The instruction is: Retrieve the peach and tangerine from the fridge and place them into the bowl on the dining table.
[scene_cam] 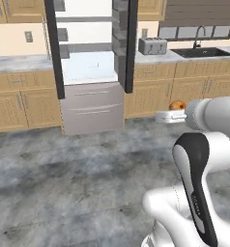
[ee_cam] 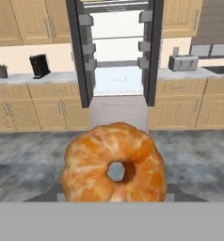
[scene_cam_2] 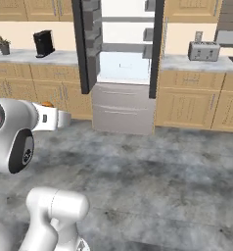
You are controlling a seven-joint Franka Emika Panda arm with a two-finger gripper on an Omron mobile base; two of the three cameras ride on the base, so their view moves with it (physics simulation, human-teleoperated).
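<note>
**Tangerine in the claw, carry under way**

Nearest, the gripper [scene_cam: 171, 114] is clamped on the tangerine [ee_cam: 114, 164], held out over the floor, well apart from the fridge [scene_cam: 90, 67]. Its central hole faces back along the hand; being round, it has no real long axis. Beyond, the fridge doors stand open. Judged: transport step; next calls for turning toward the bowl.
</note>
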